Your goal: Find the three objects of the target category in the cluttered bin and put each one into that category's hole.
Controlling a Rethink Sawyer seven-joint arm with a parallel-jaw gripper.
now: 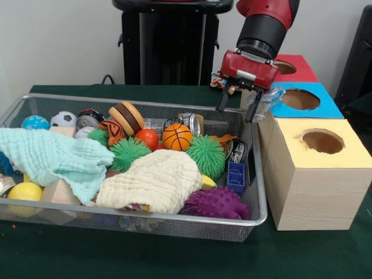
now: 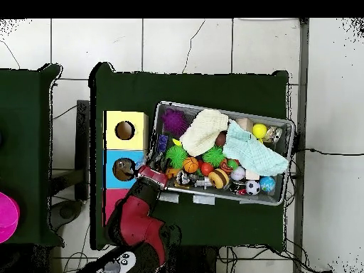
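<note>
A wire mesh bin (image 1: 139, 104) holds a jumble of toys, cans and cloths. My gripper (image 1: 237, 111) hangs above the bin's far right corner, beside the blue box (image 1: 325, 107), fingers (image 1: 221, 102) spread apart and nothing between them. A crumpled clear plastic piece (image 1: 268, 99) sits against the outer side of the right finger, over the blue box's edge. Three wooden boxes with round holes stand in a row: red (image 1: 302, 65), blue, yellow (image 1: 349, 148). From overhead, the gripper (image 2: 152, 173) is between the blue box (image 2: 111, 158) and the bin (image 2: 213, 202).
In the bin lie a basketball (image 1: 176, 136), two green spiky balls (image 1: 206, 154), a purple spiky ball (image 1: 218, 202), a red ball (image 1: 147, 138), a burger toy (image 1: 128, 117), cans (image 1: 192, 122), a cream cloth (image 1: 152, 180) and a teal cloth (image 1: 52, 157). The cloths cover other items.
</note>
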